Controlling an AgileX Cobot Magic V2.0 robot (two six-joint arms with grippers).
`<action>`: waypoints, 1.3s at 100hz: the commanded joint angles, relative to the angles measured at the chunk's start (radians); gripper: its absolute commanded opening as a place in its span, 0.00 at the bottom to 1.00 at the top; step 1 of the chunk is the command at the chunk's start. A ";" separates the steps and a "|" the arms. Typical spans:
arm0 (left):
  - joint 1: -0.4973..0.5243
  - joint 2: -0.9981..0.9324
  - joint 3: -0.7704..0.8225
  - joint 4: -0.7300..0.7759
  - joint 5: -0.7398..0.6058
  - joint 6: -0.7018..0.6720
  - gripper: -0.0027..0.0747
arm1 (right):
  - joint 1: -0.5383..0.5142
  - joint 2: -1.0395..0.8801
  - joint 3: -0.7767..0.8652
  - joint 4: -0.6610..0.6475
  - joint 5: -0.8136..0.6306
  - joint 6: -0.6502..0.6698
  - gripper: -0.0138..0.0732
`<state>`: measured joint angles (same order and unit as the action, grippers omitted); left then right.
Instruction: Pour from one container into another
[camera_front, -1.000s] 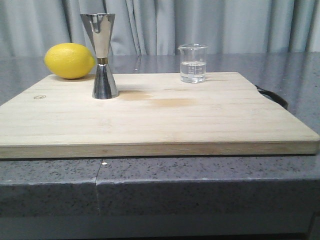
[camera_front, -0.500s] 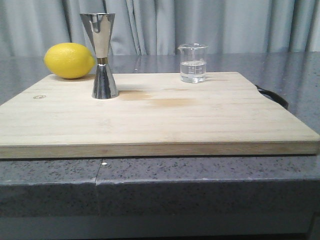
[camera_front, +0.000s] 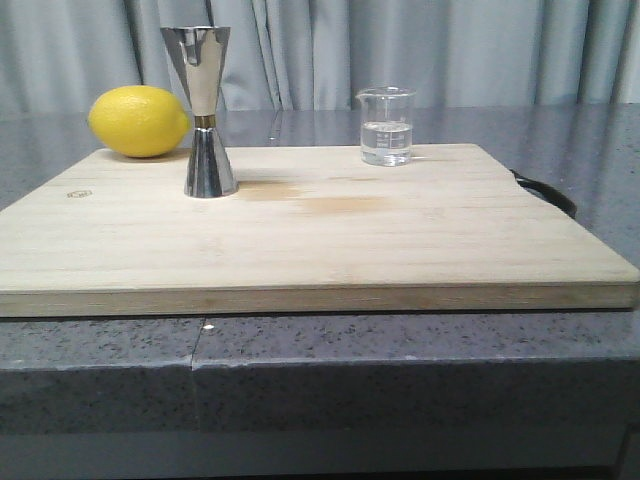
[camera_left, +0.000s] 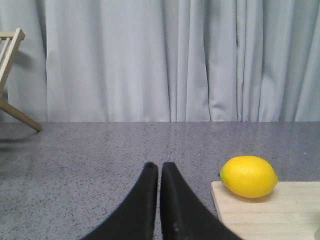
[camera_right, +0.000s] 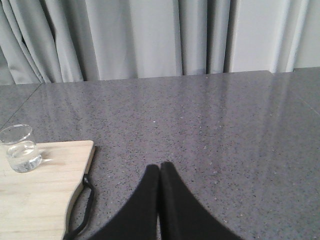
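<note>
Nothing is in hand yet, so by my reading the task stands at its very start, before any reach. The left gripper (camera_left: 160, 172) shows its two black fingers pressed together with nothing between them, out over the grey speckled counter (camera_front: 400, 385) beside the board's lemon end; the right gripper (camera_right: 160, 172) is likewise closed and empty, over bare counter off the board's handle side. The small clear glass beaker with white graduation marks (camera_front: 386, 127) stands upright near the far edge of the pale wooden cutting board (camera_front: 320, 240), holding clear liquid to roughly half its height. The tall shiny steel hourglass jigger with a thin gold band at its waist (camera_front: 205, 110) stands upright well apart from it, toward the left, just beside the yellow lemon (camera_front: 138, 121); whether its upper cup holds anything cannot be seen from here. The next move likely calls for the right gripper to open and close on the beaker, the nearer arm to it, keeping it level.
</note>
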<state>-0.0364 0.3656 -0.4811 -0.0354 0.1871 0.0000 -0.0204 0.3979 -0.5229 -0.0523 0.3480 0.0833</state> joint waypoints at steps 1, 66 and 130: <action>0.003 0.023 -0.036 0.001 -0.088 0.000 0.01 | -0.004 0.020 -0.037 -0.012 -0.092 -0.011 0.07; 0.003 0.024 -0.036 -0.006 -0.092 -0.006 0.12 | -0.004 0.020 -0.037 -0.012 -0.088 -0.007 0.25; 0.003 0.024 -0.036 -0.009 -0.097 -0.006 0.90 | -0.004 0.020 -0.037 0.009 -0.101 -0.007 0.78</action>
<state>-0.0364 0.3747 -0.4811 -0.0354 0.1778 0.0000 -0.0204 0.4020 -0.5229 -0.0485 0.3307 0.0827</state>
